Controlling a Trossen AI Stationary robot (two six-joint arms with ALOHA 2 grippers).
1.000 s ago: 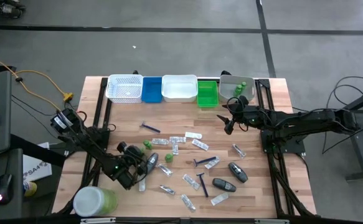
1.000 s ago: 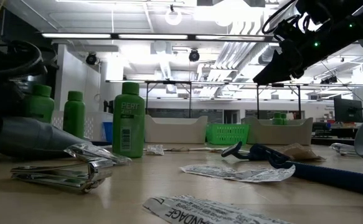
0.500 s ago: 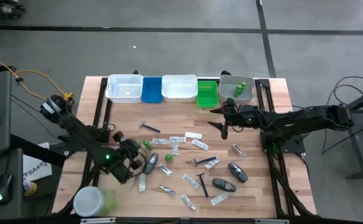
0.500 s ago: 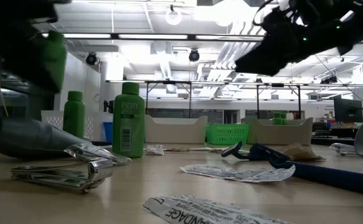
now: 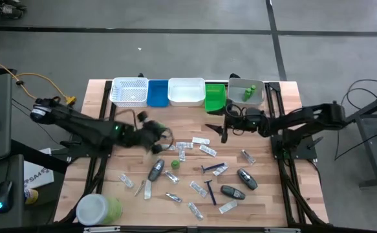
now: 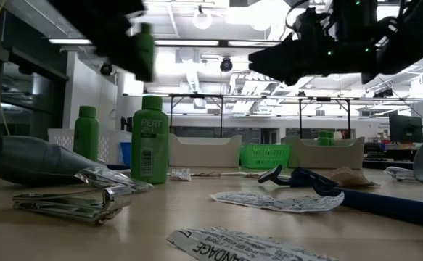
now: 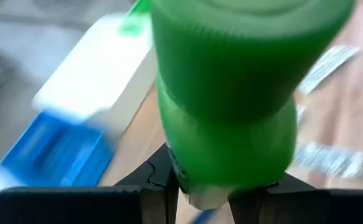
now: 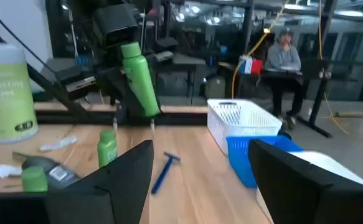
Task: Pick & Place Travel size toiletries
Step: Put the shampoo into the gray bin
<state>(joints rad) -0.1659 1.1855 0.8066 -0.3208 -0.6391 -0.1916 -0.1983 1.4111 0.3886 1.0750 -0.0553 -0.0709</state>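
Your left gripper [image 5: 154, 134] is clenched on 1 small green bottle [image 5: 157, 146]. From above, it has swung up from the near-left of the table [image 5: 266, 207] to the middle-left in the last second, just short of the row of trays, so that bottle is off the wood and travelling. The right gripper [image 5: 225, 129] has slid left from beside the grey tray [image 5: 235, 84] and hangs released over the centre, holding nothing.

At table height, you see the bottle [image 6: 145, 51] aloft, while 2 more green bottles [image 6: 149, 140] stand on the table beside sachets [image 6: 273, 201].

Your left wrist camera is filled by the bottle [image 7: 225, 93], pinched at its base, with the white tray [image 7: 100, 81] and blue tray [image 7: 50, 152] ahead.

The right wrist view shows wide jaws and the carried bottle [image 8: 139, 78] tilted. I judge a handover to the right gripper is next; many items remain.
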